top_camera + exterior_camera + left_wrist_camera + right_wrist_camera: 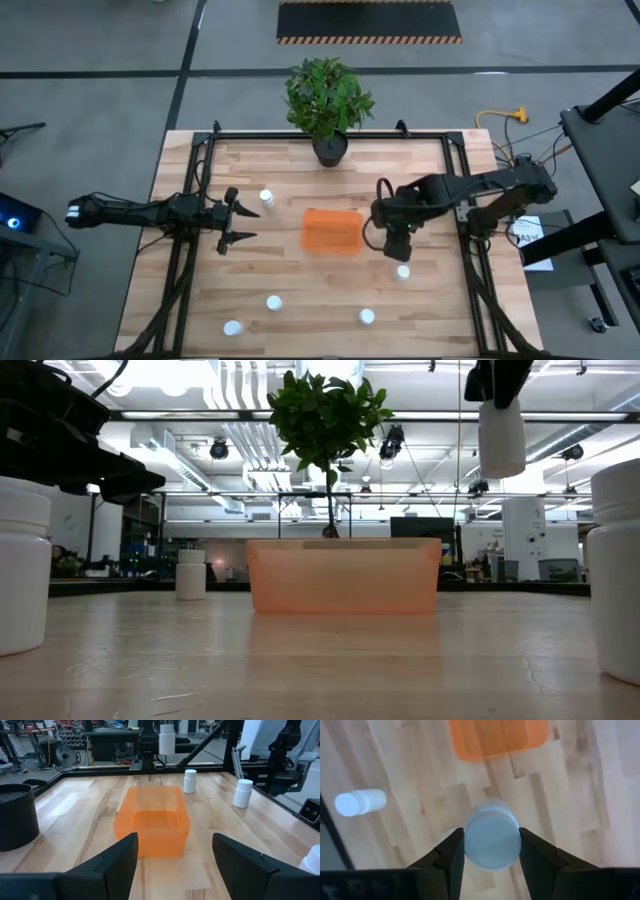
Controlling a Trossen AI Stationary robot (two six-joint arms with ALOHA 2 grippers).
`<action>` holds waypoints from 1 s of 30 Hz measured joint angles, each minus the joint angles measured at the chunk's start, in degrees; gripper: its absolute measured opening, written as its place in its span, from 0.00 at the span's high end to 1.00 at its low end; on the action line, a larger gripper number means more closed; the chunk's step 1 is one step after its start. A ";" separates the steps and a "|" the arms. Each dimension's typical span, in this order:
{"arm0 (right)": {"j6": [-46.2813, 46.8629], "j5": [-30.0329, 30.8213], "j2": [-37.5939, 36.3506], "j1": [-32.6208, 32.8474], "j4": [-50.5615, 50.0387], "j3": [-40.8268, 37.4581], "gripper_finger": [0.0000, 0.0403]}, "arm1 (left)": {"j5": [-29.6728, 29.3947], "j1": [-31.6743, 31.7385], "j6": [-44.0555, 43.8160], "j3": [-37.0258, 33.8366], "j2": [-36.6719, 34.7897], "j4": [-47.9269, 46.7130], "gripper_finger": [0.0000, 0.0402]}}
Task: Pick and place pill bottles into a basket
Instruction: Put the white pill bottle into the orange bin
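Observation:
The orange basket stands at the table's middle; it also shows in the low view and the left wrist view. My right gripper, just right of the basket, is shut on a white pill bottle held high above the table. My left gripper is open and empty, left of the basket. Other white bottles stand upright on their bases: one near the left gripper, one below the right gripper, and three toward the near edge. My right gripper pinches the bottle's top end between its two fingers, one on each side. The fingers come from above, pointing down. The bottle hangs upright below them, lifted well clear of the table.
A black pot with a green plant stands at the table's far edge, behind the basket. Black frame rails run along the left and right sides. Bare wood lies between the basket and the near bottles.

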 joint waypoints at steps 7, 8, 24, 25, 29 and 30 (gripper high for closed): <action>-8.33 0.18 2.45 -2.39 0.50 -0.02 0.65 | 0.00 0.00 0.00 0.00 0.00 0.02 0.41; -8.99 0.13 3.05 -2.41 0.74 -0.02 0.65 | -0.02 0.00 0.00 0.00 0.00 0.00 0.41; -15.36 1.68 22.23 -2.49 1.51 22.48 0.65 | -0.01 0.04 0.00 0.00 -0.02 0.00 0.41; -15.89 1.71 23.75 -2.49 1.48 23.96 0.65 | 0.00 0.04 0.00 0.00 -0.02 0.02 0.41; -16.56 1.70 28.13 -2.49 1.46 27.82 0.65 | 0.00 0.02 0.00 0.00 0.02 0.02 0.41; -16.07 1.68 28.54 -2.49 1.53 28.06 0.65 | -0.02 0.02 -0.01 0.00 0.00 -0.01 0.41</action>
